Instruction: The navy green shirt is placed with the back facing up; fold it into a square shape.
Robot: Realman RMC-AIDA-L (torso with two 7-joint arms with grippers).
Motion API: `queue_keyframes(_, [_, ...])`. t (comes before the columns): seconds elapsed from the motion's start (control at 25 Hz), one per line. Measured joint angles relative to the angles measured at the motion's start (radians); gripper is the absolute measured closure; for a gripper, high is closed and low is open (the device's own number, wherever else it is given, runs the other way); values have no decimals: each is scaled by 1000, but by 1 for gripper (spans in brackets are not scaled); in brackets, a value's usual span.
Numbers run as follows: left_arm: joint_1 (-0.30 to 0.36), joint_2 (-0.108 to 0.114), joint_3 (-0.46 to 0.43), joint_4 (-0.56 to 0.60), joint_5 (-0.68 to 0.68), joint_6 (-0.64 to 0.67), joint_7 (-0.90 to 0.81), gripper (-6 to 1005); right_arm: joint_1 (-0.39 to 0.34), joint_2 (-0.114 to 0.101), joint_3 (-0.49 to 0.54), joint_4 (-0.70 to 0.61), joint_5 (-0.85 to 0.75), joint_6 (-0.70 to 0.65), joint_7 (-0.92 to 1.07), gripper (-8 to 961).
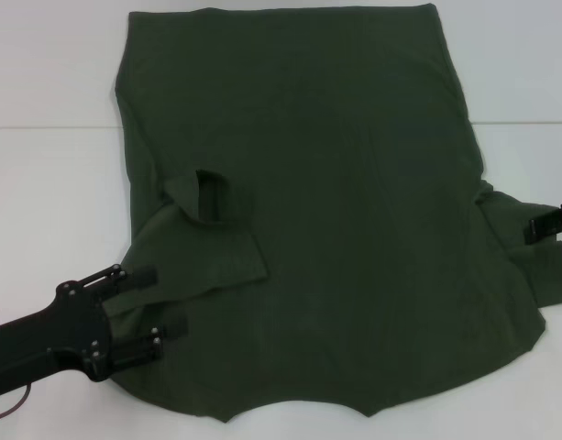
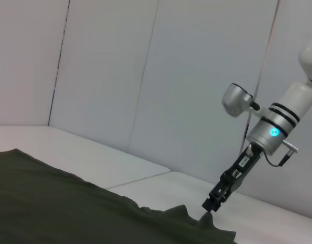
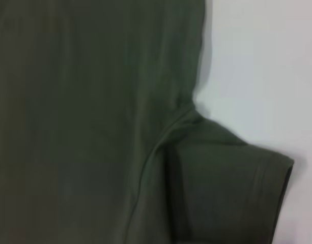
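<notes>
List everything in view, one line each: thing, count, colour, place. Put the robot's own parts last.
shirt: one, dark olive green, spread flat over the middle of the table, left sleeve folded inward onto the body, right sleeve still out to the side.
table: one, white, under the shirt.
wall: pale grey panels, behind the table.
left gripper: one, black, open, at the shirt's near left edge, fingers over the fabric.
right gripper: one, black, at the right sleeve, tip just above the cloth.
</notes>
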Motion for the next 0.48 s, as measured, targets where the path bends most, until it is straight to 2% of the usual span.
queue_keyframes(0.48, [-5, 0, 3, -3, 0, -11, 4, 176, -6, 0, -7, 57, -1, 72, -9, 125])
